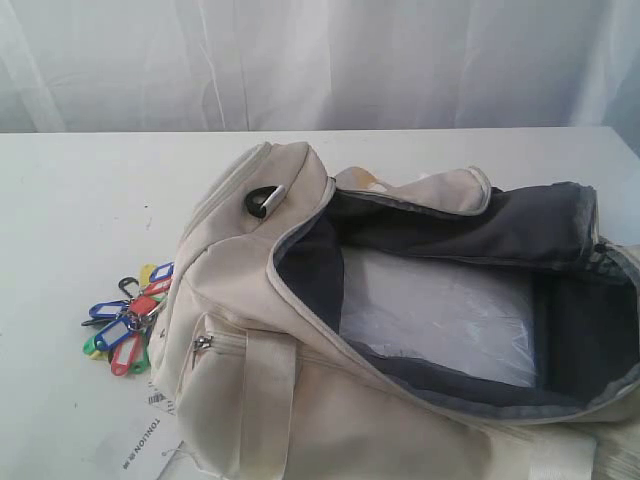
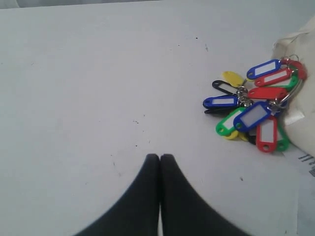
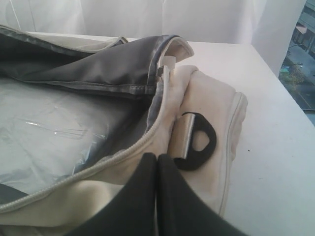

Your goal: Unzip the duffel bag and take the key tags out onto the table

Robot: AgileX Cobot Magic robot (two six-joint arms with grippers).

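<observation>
Beside duffel bag (image 1: 330,420): key tags (image 1: 125,320) | paper label (image 1: 135,447) reads perhaps "TONLION"

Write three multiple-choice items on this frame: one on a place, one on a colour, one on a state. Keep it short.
1. Where are the tags relative to the bag?
A. inside it
B. beside it, on the table
C. on top of it

2. What colour is the bag's lining?
A. dark grey
B. red
C. cream

3. The bag's top is:
A. zipped shut
B. covered by a strap
C. unzipped and gaping

Answers:
1 B: the exterior and left wrist views both show the bunch lying on the white tabletop by the bag's end.
2 A: the inner walls around the opening are dark grey, while the outside is cream.
3 C: the two sides of the opening stand wide apart and the inside shows.
</observation>
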